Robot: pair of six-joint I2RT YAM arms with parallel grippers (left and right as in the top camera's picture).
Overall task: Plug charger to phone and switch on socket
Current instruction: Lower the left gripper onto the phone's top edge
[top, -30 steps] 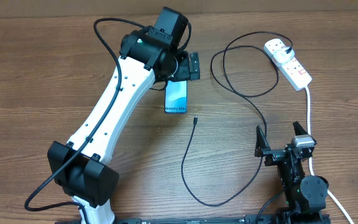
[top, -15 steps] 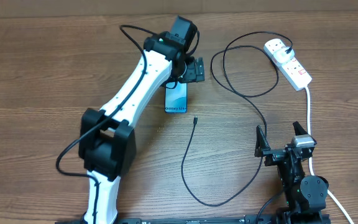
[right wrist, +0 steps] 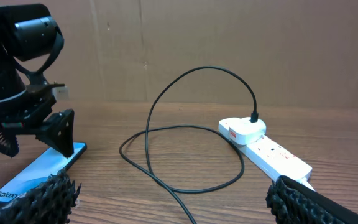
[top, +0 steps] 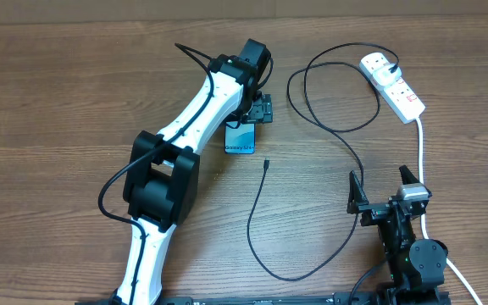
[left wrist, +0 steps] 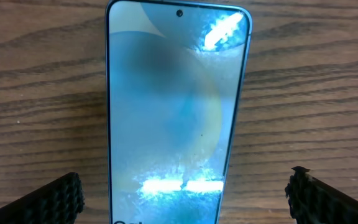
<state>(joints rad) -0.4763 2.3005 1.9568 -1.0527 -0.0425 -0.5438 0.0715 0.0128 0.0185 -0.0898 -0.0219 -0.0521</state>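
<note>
The phone (top: 241,140) lies flat on the table with its light blue screen up. My left gripper (top: 257,111) hovers open over its far end. In the left wrist view the phone (left wrist: 173,106) runs up the middle, and the left gripper (left wrist: 182,205) has a fingertip (left wrist: 58,199) on either side, not touching it. The charger (top: 250,229) is a thin black cable. Its small connector tip (top: 265,164) lies just right of the phone, and its white plug (right wrist: 244,129) sits in the socket (top: 394,83). My right gripper (top: 383,190) stands open and empty near the front edge.
The socket's thick white cord (top: 420,161) runs down past the right gripper to the table's front. The black cable makes a wide loop (right wrist: 166,134) between phone (right wrist: 36,174) and socket (right wrist: 275,155). The left arm (top: 185,135) stretches diagonally across the table's left half.
The left arm has folded, its elbow swinging right and up the table. Its gripper has shifted slightly over the phone's far end. The right arm, phone and cable have not moved.
</note>
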